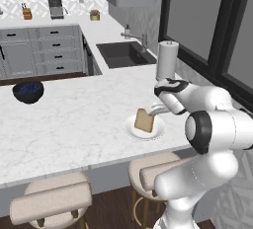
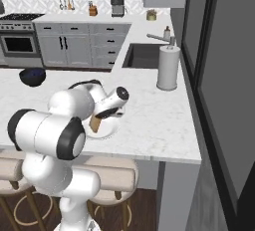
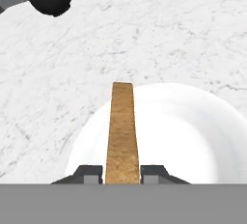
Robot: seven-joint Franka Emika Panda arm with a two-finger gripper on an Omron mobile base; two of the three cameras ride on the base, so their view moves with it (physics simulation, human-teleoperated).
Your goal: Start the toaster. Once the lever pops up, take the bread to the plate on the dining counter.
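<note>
White arm of mine is reaching over the table, and I am seeing its gripper point(image 3: 122, 175) pinching the bread point(image 3: 121, 131) between its two dark fingertips point(image 3: 89, 174). In the hand view the jaws are sitting narrow, one on each flat side of the slice. I am holding the bread up on its edge over the plate point(image 3: 193, 136). In the left base view the bread point(image 1: 144, 120) is standing on the plate point(image 1: 141, 132); its bottom edge looks like it is touching, but I cannot tell for sure. The plate is sitting on the dining table point(image 1: 74, 124), near the front edge, with beige stools point(image 1: 52, 203) below it. Farther back on the same table a dark blue bowl point(image 1: 28, 92) is resting, well apart from the plate. Behind that I am seeing a tall paper towel roll point(image 1: 167, 60) beside a dark sink point(image 1: 123, 54). Far at the back wall a grey coffee machine is sitting on the counter.
</note>
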